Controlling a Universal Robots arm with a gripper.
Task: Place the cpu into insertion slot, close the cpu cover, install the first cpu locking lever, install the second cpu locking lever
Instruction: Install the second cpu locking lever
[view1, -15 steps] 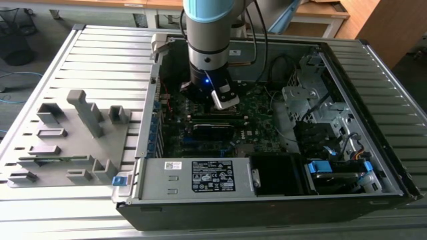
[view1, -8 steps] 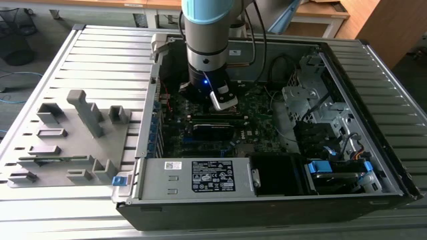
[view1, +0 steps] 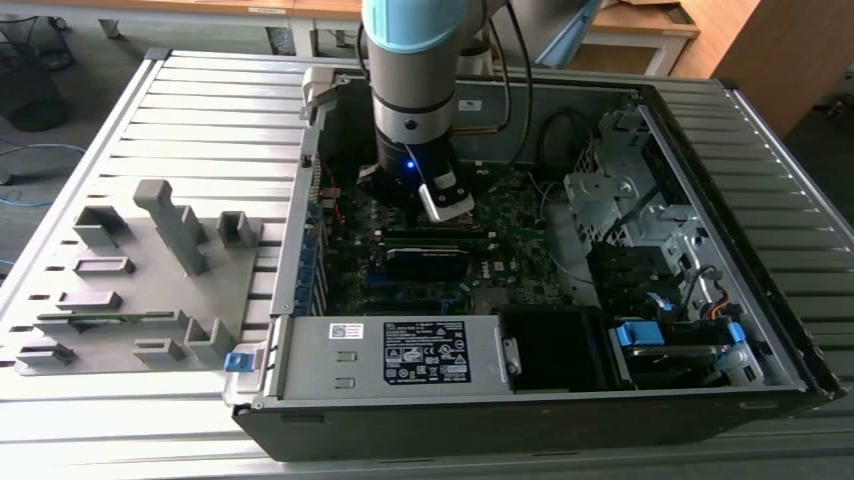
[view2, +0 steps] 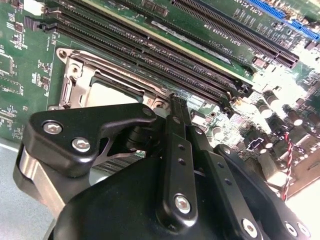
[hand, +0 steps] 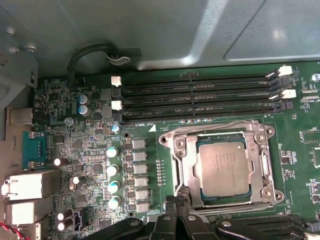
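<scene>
Black gripper (view2: 175, 107), its fingers pressed together on nothing, hangs low over the motherboard (hand: 90, 165) just beside the socket (hand: 222, 165), where the chip (hand: 224, 166) sits under the lowered cover (hand: 260, 160), lower right in the first wrist view.

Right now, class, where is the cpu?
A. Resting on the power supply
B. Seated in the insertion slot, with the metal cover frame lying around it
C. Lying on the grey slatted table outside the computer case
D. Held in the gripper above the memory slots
B. In the first wrist view the cpu lies flat in the insertion slot, its metal top showing through the window of the cpu cover, and the gripper sits at the socket's edge.
</scene>
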